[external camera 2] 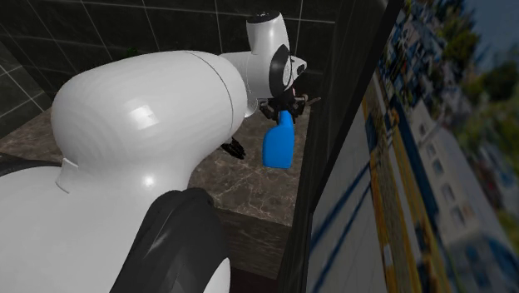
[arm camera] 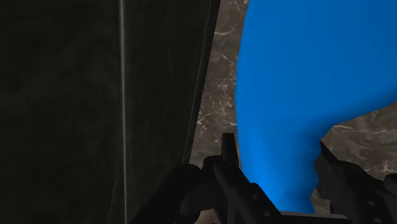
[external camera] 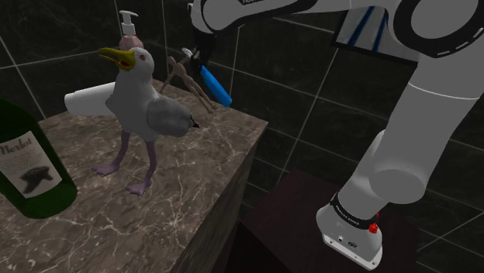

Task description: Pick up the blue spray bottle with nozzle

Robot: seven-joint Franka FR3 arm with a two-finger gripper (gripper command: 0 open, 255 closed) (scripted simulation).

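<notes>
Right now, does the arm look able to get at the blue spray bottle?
Probably yes: the end effector is closed on the blue spray bottle, clasping its neck with nothing in between.

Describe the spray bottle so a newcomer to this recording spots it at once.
Start at the marbled counter with the seagull figure. Beyond the gull, near the counter's far corner by the dark tiled wall, the black pincer clasps the spray bottle. It is the only solid bright blue thing there.
</notes>
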